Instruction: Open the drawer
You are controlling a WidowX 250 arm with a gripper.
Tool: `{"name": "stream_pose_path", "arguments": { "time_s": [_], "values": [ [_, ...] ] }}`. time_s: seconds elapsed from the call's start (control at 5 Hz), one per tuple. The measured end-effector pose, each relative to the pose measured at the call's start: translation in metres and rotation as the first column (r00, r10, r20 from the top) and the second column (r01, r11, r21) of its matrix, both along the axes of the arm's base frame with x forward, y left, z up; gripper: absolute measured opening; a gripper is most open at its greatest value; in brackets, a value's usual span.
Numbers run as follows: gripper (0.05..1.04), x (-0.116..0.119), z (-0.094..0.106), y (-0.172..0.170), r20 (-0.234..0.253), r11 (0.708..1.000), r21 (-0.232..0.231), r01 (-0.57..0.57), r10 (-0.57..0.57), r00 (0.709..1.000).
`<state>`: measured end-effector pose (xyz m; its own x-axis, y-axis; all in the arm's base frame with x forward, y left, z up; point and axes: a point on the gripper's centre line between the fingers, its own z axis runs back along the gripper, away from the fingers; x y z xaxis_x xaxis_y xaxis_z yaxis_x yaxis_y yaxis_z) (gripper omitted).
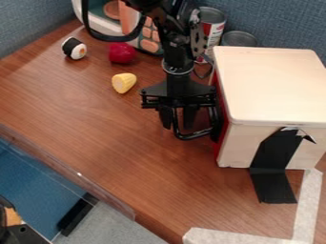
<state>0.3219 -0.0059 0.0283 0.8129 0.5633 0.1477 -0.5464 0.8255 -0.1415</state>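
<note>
The gripper [178, 125] hangs just left of the wooden box [270, 86], low over the table, with its two fingers apart. The box has a pale top, and its red drawer front [221, 138] faces left, seen at a steep angle; the drawer looks closed. A black loop-shaped handle [193, 136] stands out from that front. Its outer bar passes between the fingers, and the right finger is inside the loop. Whether the fingers touch the handle I cannot tell.
A yellow toy corn piece [123, 82], a red toy [121, 53] and a toy sushi roll [74, 48] lie at upper left. Cans [212, 26] stand behind the box. Black tape [274, 164] holds the box to the table [127, 143]. A clear barrier edges the lower left.
</note>
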Motion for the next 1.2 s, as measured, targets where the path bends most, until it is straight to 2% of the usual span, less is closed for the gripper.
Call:
{"name": "stream_pose_path", "arguments": {
  "time_s": [0.2, 0.4, 1.2],
  "values": [
    [0.172, -0.006, -0.002, 0.005, -0.018, 1.000, 0.012, 0.016, -0.016, 1.000],
    [0.143, -0.011, -0.005, 0.021, -0.024, 0.999, 0.031, 0.014, -0.014, 1.000],
    [0.142, -0.039, -0.010, 0.074, -0.054, 0.993, 0.115, -0.023, 0.030, 0.998]
  ]
}}
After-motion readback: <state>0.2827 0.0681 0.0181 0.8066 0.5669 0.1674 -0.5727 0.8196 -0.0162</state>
